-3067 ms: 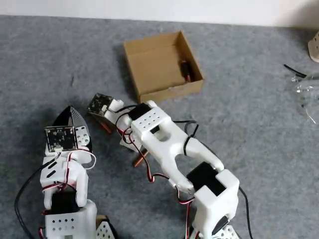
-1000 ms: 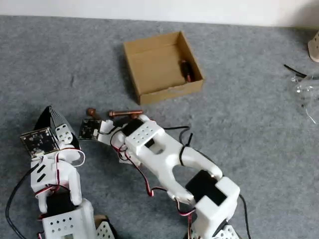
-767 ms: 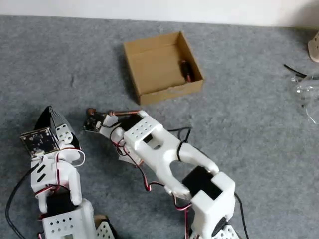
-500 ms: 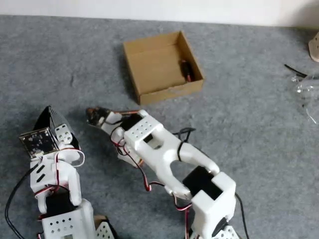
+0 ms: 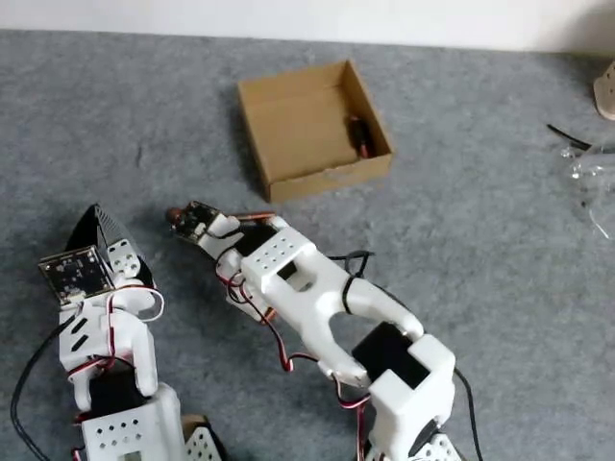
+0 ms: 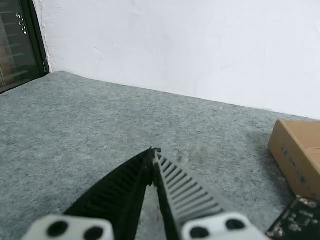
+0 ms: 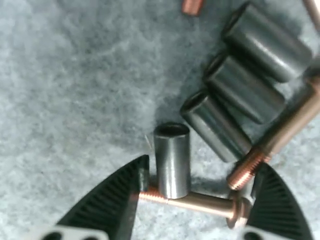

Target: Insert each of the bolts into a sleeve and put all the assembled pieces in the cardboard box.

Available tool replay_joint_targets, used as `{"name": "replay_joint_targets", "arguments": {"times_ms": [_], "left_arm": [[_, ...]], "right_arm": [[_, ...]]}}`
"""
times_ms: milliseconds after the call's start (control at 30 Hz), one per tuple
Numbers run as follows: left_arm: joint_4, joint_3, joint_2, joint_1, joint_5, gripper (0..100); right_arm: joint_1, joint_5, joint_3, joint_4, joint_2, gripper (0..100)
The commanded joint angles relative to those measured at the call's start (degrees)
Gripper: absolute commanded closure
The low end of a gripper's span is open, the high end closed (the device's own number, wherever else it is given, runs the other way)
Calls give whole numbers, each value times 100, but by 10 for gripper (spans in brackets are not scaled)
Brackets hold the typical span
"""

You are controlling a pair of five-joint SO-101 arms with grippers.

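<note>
Right claw (image 7: 202,175) spread astride threaded copper bolt (image 7: 200,202) and smooth steel sleeve (image 7: 172,160) on grey felt counter (image 7: 75,75), ribbed black left claw (image 6: 153,152) clenched tip to tip

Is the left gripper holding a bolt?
No, the left gripper is shut on nothing, its tips meeting over the grey mat.

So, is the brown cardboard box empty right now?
Not empty. The brown cardboard box holds one dark cylindrical piece with a copper end, lying against an inner wall.
</note>
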Motion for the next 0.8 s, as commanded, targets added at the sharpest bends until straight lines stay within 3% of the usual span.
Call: {"name": "replay_joint_targets", "arguments": {"times_ms": [0,300,767], "left_arm": [[-105,110,-84,-22,26,993],[-105,110,-84,-22,26,993],[-105,110,-84,-22,26,993]], "right_arm": [[4,-44,66,-189,136,706],[31,-35,13,-154,57,706],[-4,-44,330,-189,-1446,706]]}}
